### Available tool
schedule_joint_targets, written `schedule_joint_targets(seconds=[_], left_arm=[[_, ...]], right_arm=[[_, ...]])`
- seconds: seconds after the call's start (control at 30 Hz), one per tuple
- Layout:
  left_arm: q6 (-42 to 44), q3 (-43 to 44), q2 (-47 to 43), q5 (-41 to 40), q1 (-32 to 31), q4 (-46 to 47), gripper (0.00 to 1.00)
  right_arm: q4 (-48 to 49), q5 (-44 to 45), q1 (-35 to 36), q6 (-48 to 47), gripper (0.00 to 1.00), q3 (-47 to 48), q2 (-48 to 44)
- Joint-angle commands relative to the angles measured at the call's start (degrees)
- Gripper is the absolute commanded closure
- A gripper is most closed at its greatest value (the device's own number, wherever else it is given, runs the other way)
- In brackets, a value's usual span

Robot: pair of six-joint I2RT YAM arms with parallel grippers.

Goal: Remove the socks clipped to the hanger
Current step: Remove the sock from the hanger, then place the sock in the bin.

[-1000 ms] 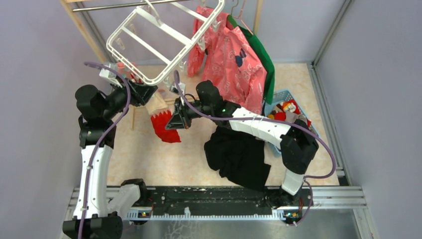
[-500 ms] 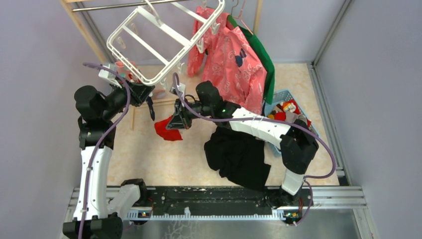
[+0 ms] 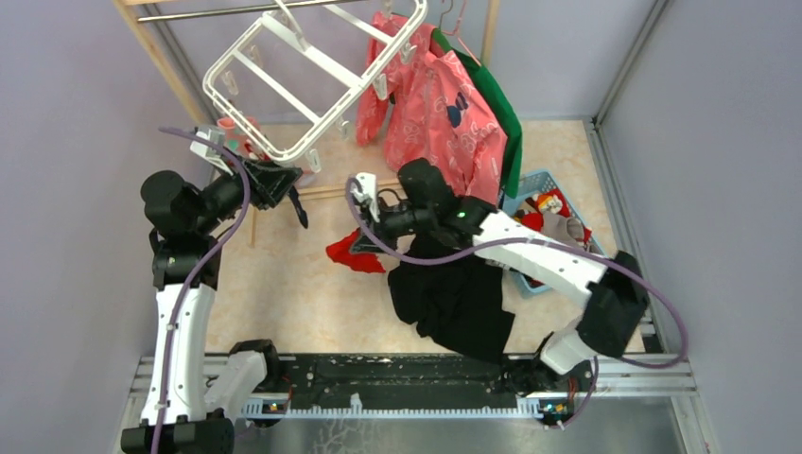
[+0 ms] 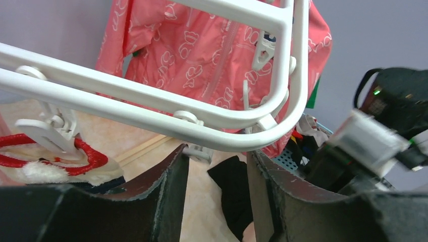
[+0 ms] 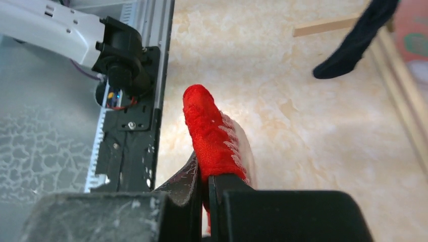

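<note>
While the right gripper (image 3: 365, 243) stays out of it at centre frame of the top view, pinched on a red sock (image 3: 350, 257), the left gripper (image 4: 217, 201) is spread and empty just below the hanger (image 4: 126, 115) corner. A second, whitish sock with red trim (image 4: 55, 164) hangs clipped at lower left.

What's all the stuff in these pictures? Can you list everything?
drying rack: one, white, hanging top left.
red sock: one, red with white, pinched in the right tool, above the floor.
dark sock: one, dangling under the rack.
fluffy thing: one, red and white, maybe a sock, clipped under the rack.
jacket: one, pink with white print, hanging top middle.
green garment: one, behind the jacket.
black cloth: one heap, on the floor.
basket: one, blue, on the right, small colourful things inside.
left tool: open, under the rack's corner.
right tool: shut on the red sock.
</note>
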Motion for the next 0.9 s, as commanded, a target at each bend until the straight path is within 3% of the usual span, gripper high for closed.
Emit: schedule_joint_targets(seconds=[0.0,0.27,0.47,0.87], left_arm=[[-0.5,-0.8,-0.8,3.5,-0.1,2.9,0.45],[1.8,-0.8,-0.6,4.7,-0.1,2.9,0.33],[2.8,-0.4,-0.3,5.5,-0.1,2.3,0.28],[4.5,0.6,0.0,4.9,-0.1,0.1,0.25]], right_arm=[[-9.6,3.6,-3.3,-12.5,1.00,-1.1,-11.2],[-18.7,5.1,-18.5,-16.3,1.00,-7.3,-27.5],[-24.0,14.6,-26.2,-16.6,1.00,-11.3,-37.3],[-33.9,28.2,-40.4,-14.5,1.00,-13.2,-41.6]])
